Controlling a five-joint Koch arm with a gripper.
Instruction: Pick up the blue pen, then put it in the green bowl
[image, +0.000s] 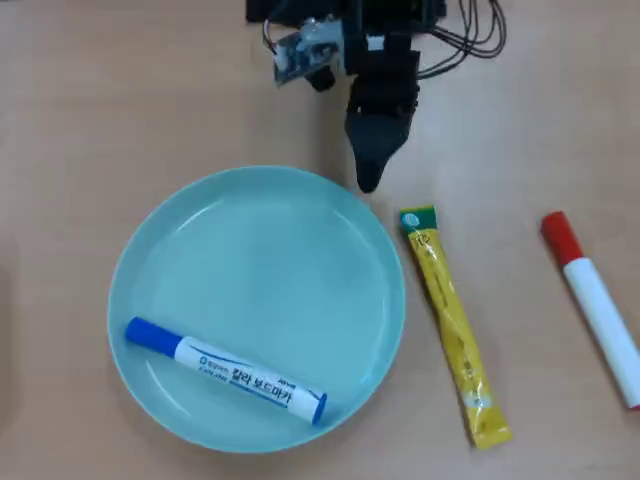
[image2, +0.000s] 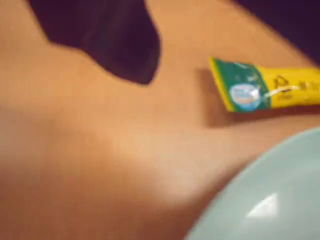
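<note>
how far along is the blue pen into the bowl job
It looks done: the white-barrelled marker with a blue cap lies inside the large pale mint-green dish, near its lower rim in the overhead view. Nothing is in hand; the black gripper sits just beyond the dish's upper edge, holding nothing visible, its jaws fully open. The long yellow sachet and the red-capped white marker lie untouched on the wooden table. Nothing appears left.
</note>
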